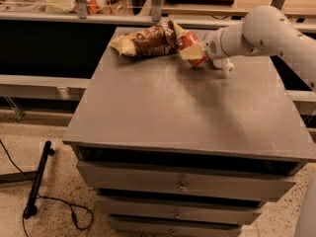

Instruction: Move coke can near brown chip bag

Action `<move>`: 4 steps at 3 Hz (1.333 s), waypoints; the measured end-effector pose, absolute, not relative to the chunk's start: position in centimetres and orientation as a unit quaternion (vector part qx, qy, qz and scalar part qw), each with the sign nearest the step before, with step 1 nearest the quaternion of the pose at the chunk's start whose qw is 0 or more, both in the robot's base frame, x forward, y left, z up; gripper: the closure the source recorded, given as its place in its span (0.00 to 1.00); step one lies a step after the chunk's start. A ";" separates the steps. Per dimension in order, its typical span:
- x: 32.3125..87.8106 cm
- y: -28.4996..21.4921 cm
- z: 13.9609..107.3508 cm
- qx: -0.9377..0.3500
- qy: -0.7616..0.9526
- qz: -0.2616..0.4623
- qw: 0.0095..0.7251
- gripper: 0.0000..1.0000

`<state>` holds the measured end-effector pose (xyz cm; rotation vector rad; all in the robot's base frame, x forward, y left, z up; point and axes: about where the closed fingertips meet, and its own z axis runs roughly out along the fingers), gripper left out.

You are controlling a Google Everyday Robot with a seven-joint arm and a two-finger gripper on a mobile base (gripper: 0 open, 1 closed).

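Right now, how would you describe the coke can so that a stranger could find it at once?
Find the grey drawer cabinet and look at the far edge of its top. There the robot's gripper is letting go of the coke can beside the brown chip bag. It is the only small red cylinder; the bag is wrinkled and wider.

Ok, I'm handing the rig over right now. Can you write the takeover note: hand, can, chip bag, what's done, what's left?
Hand: over the far side of the table, opening to let go of the coke can, one finger across its middle.
Coke can: tilted, right at the right end of the brown chip bag; I cannot tell if they touch.
Brown chip bag: lying along the table's far edge.
Done: can next to the bag.
Left: probably finish releasing the can and pull the arm clear.
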<state>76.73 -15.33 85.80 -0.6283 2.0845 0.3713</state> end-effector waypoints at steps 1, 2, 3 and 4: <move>76.1 -15.7 85.6 -0.258 0.845 0.162 0.438 0.49; 76.1 -15.7 85.9 -0.258 0.845 0.162 0.438 0.26; 76.1 -15.7 86.0 -0.259 0.845 0.162 0.438 0.03; 75.4 -15.6 86.2 -0.291 0.844 0.165 0.420 0.00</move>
